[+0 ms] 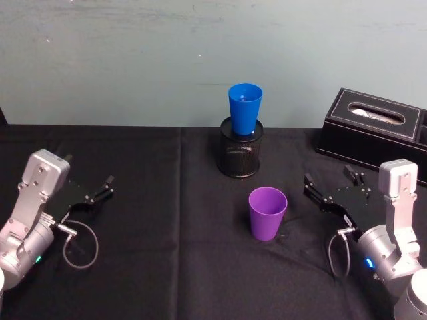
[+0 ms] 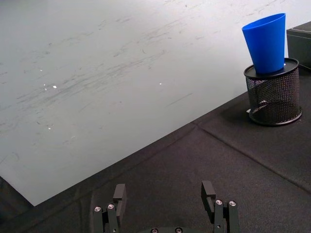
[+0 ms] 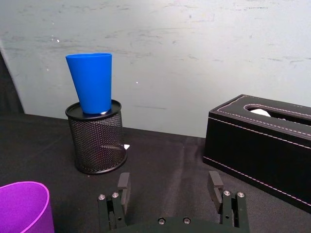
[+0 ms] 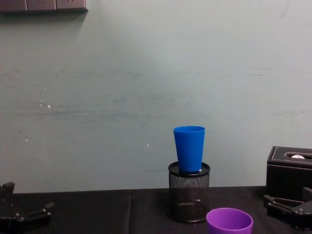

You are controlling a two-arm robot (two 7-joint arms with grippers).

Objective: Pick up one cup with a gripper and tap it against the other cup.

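The purple cup stands upright and mouth up on the black cloth, right of centre. Its rim also shows in the right wrist view and the chest view. Behind it, the blue cup stands upright on the flat closed top of an upturned black mesh pen holder. My right gripper is open with nothing between its fingers, low over the cloth to the right of the purple cup and apart from it. My left gripper rests open at the far left, well away from both cups.
A black tissue box stands at the back right, just behind the right gripper. The black cloth covers the table up to a pale wall. Bare cloth lies between the left gripper and the cups.
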